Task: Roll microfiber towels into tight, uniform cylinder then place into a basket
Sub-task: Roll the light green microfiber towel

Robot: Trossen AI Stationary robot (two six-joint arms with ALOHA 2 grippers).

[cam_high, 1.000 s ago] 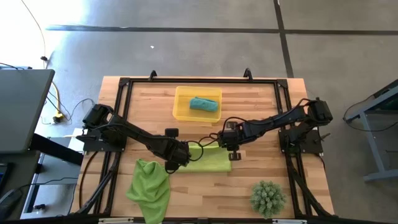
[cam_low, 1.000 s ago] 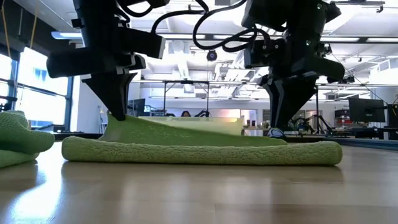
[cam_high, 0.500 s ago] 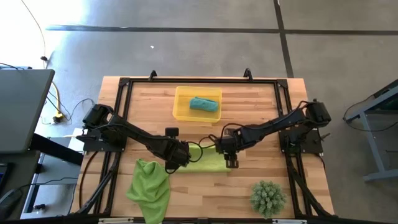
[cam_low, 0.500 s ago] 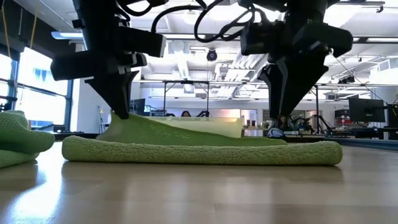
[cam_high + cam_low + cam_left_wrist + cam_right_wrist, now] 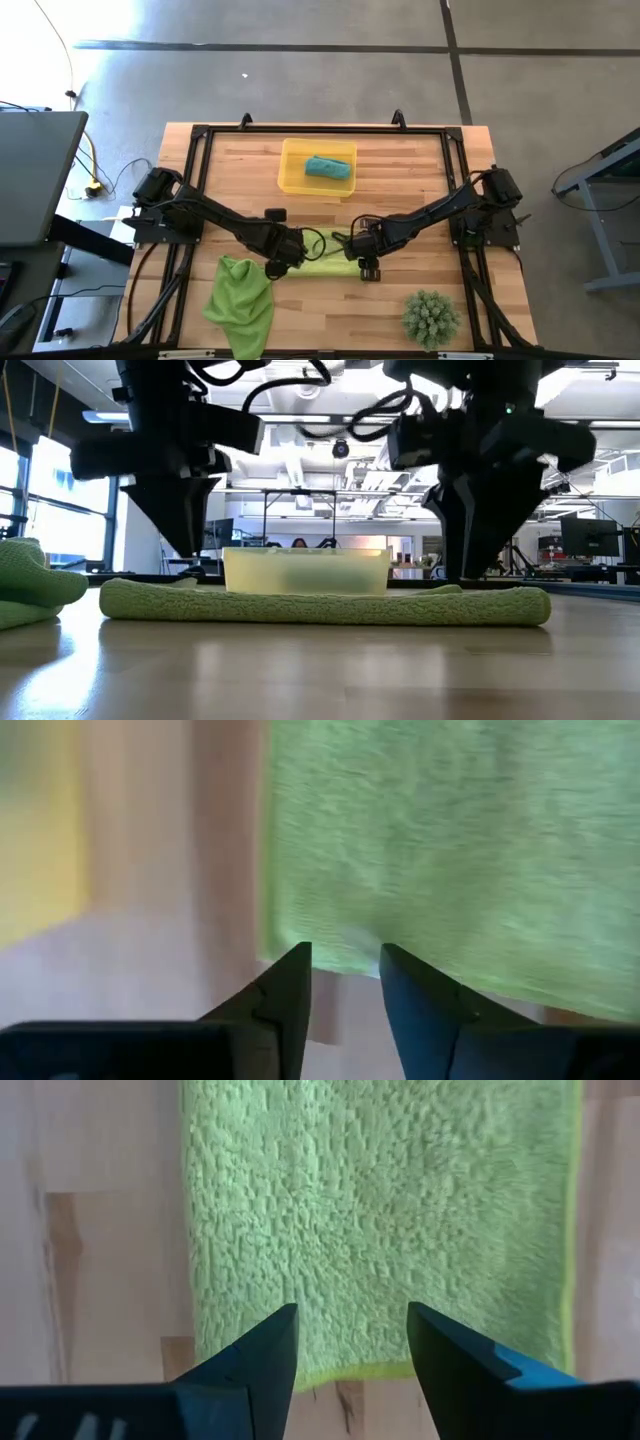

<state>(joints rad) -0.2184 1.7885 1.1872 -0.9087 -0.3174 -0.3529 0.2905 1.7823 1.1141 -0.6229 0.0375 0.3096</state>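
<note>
A lime-green towel (image 5: 325,264) lies folded flat in a long strip (image 5: 320,605) at the table's middle. My left gripper (image 5: 283,262) stands open just above its left end (image 5: 400,870), pointing down. My right gripper (image 5: 366,268) stands open just above its right end (image 5: 370,1220), and the end's hem (image 5: 350,1374) shows between the fingertips. A second lime-green towel (image 5: 240,300) lies crumpled at the near left. The yellow basket (image 5: 295,180) at the far middle holds a rolled teal towel (image 5: 330,168).
A spiky green ball plant (image 5: 430,315) sits at the near right. A black frame (image 5: 200,135) runs round the table's edges. Bare wood lies between the flat towel and the basket (image 5: 305,570).
My left gripper has opened and let go of the towel's raised left edge, which has dropped flat onto the strip. My right gripper has moved toward the table's near edge and a little down, over the towel's right end.
</note>
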